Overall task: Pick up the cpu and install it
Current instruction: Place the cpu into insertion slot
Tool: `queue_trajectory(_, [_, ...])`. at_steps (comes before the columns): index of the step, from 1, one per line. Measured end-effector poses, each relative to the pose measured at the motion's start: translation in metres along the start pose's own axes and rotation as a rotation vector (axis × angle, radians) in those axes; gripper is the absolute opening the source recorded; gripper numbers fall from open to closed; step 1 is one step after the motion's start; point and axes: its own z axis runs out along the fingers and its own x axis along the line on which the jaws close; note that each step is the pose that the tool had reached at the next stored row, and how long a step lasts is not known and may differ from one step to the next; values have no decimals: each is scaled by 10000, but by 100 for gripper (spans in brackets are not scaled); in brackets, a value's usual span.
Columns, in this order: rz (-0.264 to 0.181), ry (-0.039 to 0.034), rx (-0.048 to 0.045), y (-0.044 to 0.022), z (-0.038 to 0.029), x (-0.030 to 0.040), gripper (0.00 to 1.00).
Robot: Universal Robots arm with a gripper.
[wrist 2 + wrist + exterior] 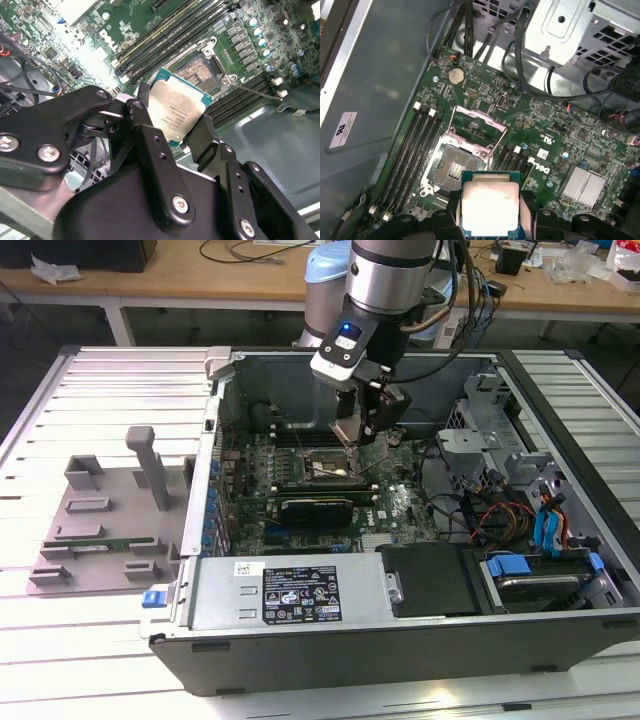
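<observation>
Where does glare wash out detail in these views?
In the first wrist view the cpu is blown out near white on top; in the second wrist view glare bleaches a patch of the motherboard; in the exterior view glare washes out parts of the table.

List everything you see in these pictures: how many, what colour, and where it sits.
computer case: one, dark grey, lying open on the table
table: one, white slatted, under the case
motherboard: one, green, on the case floor
socket: one, black and metal, open and empty, on the motherboard
power supply: one, silver, along the case's near wall in the exterior view
fixture tray: one, grey, on the table at the exterior view's left
cpu: one, silvery top, held above the board beside the socket
gripper: one, black, shut on the cpu
arm: one, silver and black, reaching down into the case
</observation>
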Motion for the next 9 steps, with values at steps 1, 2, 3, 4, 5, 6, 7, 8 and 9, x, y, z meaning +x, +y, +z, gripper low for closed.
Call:
queue_trajectory(1, [101, 3, -2, 0, 0, 0, 55])
queue_trajectory(2, [306, 10, -5, 0, 1, 0, 55])
queue_trajectory(3, [472, 16, -6, 0, 1, 0, 55])
queue_trajectory(4, [638, 21, -9, 0, 1, 0, 55])
queue_trajectory(5, [761, 25, -11, 0, 1, 0, 55])
queue_trajectory(6, [850, 28, -11, 0, 2, 0, 55])
queue_trajectory(7, [975, 32, -14, 0, 2, 0, 55])
queue_trajectory(8, [1059, 35, -15, 0, 2, 0, 55])
queue_trajectory(9, [1203, 39, -16, 0, 2, 0, 55])
